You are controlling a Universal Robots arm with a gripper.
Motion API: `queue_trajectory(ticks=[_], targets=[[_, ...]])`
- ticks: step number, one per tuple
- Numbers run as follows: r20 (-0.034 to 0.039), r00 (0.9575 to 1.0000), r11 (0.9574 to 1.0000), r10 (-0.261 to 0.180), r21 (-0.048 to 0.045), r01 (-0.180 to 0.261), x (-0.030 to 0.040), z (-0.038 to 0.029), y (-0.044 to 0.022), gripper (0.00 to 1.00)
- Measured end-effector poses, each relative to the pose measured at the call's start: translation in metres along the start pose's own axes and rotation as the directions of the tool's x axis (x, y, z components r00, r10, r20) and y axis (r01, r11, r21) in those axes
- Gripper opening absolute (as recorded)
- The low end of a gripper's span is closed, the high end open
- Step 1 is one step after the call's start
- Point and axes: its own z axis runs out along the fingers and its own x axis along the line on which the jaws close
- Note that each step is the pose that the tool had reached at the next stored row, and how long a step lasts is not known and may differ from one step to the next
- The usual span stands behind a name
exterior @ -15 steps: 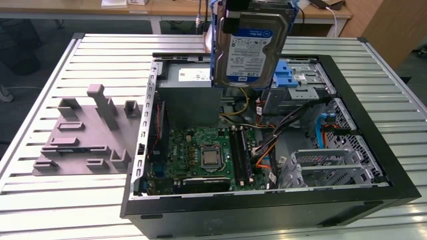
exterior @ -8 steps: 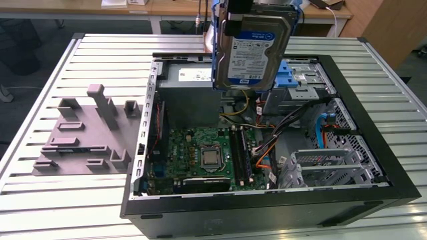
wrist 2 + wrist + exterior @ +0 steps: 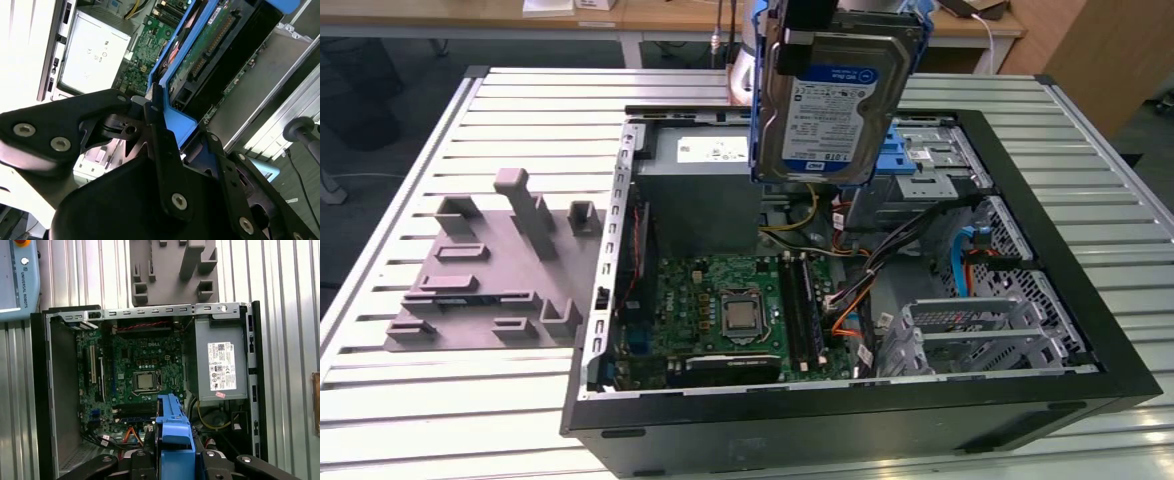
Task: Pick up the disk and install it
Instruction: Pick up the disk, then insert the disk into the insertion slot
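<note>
**A:** Item one: the fingers, closed hard on the blue carrier frame of the disk. In the second wrist view they seem to bear on the plastic, not the metal.

**B:** Location of the disk?

**A:** In the air, on edge, label facing out. It hangs above the far end of the open computer case and touches nothing but the fingers.

**B:** Hazard?

**A:** As I judge it, the plastic frame could flex or creep in the pinch. The disk would then tilt or drop.

**B:** Item two?

**A:** The drive bay, blue rails, below the disk and towards the exterior view's right. A tilted disk would likely catch its metal edge and jam, and the carrier clips might crack.

**B:** Three?

**A:** The power supply box, grey with a white sticker, beside the bay. A disk drifting that way could knock its corner on the box.

**B:** Four?

**A:** Loose cables, orange and yellow, between the bay and the board. A passing corner could snag them.

**B:** Five?

**A:** The motherboard, lying open in the floor of the case. A dropped disk would probably land on it.

**B:** Last?

**A:** A grey fixture block on the table, outside the case and well apart. I see no hazard there.
</note>
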Motion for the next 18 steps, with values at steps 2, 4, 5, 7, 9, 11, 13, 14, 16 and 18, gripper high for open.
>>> queue_trajectory(ticks=[2, 4, 5, 7, 9, 11, 13, 14, 16, 18], targets=[[0.0000, 1.0000, 1.0000, 0.000, 0.0000, 0.000, 0.0000, 0.0000, -0.0005, 0.36], [0.0000, 1.0000, 1.0000, 0.000, 0.0000, 0.000, 0.0000, 0.0000, -0.0005, 0.36], [0.0000, 1.0000, 1.0000, 0.000, 0.0000, 0.000, 0.0000, 0.0000, -0.0005, 0.36], [0.0000, 1.0000, 1.0000, 0.000, 0.0000, 0.000, 0.0000, 0.0000, -0.0006, 0.36], [0.0000, 1.0000, 1.0000, 0.000, 0.0000, 0.000, 0.0000, 0.0000, -0.0006, 0.36], [0.0000, 1.0000, 1.0000, 0.000, 0.0000, 0.000, 0.0000, 0.0000, -0.0006, 0.36], [-0.0010, 1.0000, 1.0000, 0.000, 0.0000, 0.000, 0.0004, 0.0000, -0.0007, 0.36], [-0.0020, 1.0000, 1.0000, 0.000, 0.0001, 0.000, 0.0015, -0.0001, -0.0009, 0.36], [-0.0029, 1.0000, 1.0000, 0.000, 0.0002, 0.000, 0.0052, -0.0001, -0.0011, 0.36], [-0.0037, 1.0000, 1.0000, 0.000, 0.0003, 0.000, 0.0111, -0.0001, -0.0016, 0.36]])
